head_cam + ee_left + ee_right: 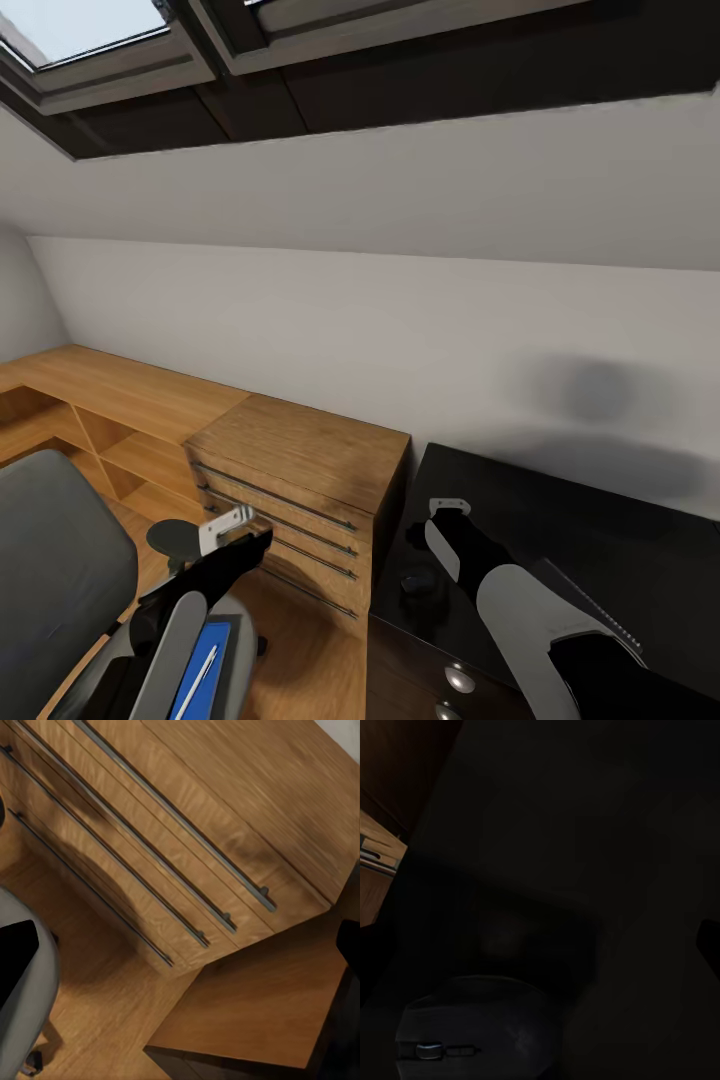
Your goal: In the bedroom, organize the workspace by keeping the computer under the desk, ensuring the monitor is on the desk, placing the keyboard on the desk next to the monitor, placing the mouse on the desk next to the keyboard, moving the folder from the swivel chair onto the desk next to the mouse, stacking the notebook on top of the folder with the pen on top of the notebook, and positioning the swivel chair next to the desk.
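Black glossy desk (560, 520) beside a light-wood dresser (300, 450).

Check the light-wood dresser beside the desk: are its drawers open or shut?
Shut. In the head view all drawer fronts of the dresser sit flush, and the left wrist view shows its long bar handles lined up, none pulled out.

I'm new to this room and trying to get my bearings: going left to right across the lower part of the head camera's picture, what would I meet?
Swivel chair → blue folder with the pen lying on it → light-wood dresser → mouse → black desk.
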Controlling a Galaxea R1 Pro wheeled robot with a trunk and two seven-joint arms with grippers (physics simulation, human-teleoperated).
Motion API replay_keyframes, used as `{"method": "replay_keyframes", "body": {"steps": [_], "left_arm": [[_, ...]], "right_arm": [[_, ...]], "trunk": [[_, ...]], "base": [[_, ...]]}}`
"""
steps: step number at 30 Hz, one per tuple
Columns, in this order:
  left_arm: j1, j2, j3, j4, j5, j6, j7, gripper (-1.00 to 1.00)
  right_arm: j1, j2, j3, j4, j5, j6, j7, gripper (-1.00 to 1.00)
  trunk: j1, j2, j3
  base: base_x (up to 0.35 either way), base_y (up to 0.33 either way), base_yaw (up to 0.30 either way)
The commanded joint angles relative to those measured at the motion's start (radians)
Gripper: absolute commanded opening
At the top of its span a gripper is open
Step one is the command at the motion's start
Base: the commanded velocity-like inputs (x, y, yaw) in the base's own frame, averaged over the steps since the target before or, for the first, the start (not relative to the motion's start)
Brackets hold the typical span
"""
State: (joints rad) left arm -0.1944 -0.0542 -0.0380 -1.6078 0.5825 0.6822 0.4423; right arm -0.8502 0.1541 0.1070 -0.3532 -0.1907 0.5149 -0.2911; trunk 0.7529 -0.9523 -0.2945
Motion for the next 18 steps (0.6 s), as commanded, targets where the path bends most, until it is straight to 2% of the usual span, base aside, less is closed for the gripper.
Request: {"method": "replay_keyframes", "body": {"steps": [1,5,18], "left_arm": [[0.004,-0.001,-0.001,-0.005,0.011,0.002,0.009,1.0],[0.01,-0.003,-0.002,-0.01,0.011,0.003,0.009,1.0],[0.012,-0.003,-0.002,-0.011,0.012,0.004,0.01,1.0]], "right_arm": [[0.0,-0.001,0.008,-0.001,-0.01,0.008,-0.008,1.0],[-0.001,-0.001,0.009,-0.002,-0.012,0.029,-0.008,1.0],[-0.001,-0.001,0.011,0.0,-0.012,0.034,0.022,1.0]], "trunk": [[0.0,-0.001,-0.001],[0.0,-0.001,-0.001],[0.0,-0.001,-0.001]], "base": [[0.0,0.0,0.0],[0.0,0.0,0.0],[0.0,0.0,0.0]]}}
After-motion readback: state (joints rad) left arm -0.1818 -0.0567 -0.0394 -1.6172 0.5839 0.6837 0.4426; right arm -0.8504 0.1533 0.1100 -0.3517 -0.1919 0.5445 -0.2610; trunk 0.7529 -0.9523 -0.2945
